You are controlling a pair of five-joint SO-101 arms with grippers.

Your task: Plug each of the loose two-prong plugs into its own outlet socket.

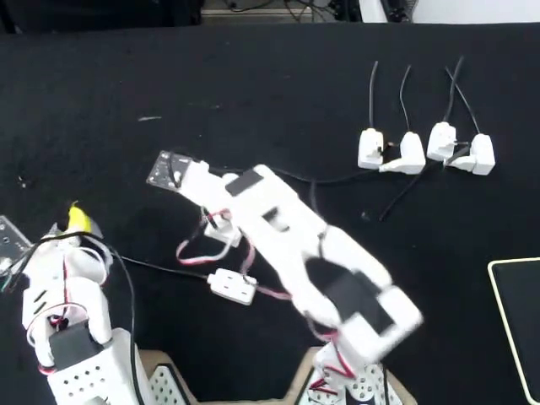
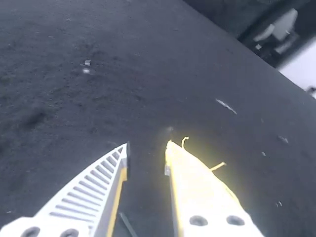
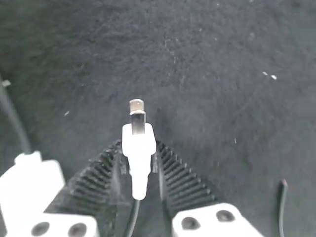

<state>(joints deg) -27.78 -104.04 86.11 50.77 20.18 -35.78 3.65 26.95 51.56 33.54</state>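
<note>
My right gripper [image 3: 139, 148] is shut on a white two-prong plug [image 3: 138, 143], whose metal prongs [image 3: 137, 111] stick out past the fingertips over the black cloth. A white outlet socket [image 3: 28, 180] lies close beside that gripper. From above, the right gripper [image 1: 173, 171] is left of the table's centre, with one white socket [image 1: 232, 285] on a black cord nearer the front. My left gripper [image 2: 146, 148] is open over bare cloth, and its yellow fingertip [image 1: 76, 219] is at the front left.
Several white plug-and-socket pieces [image 1: 426, 150] with short black cords lie in a row at the back right. A dark pad with a pale rim [image 1: 515, 312] sits at the right edge. Red and white wires [image 1: 194, 249] loop under the right arm.
</note>
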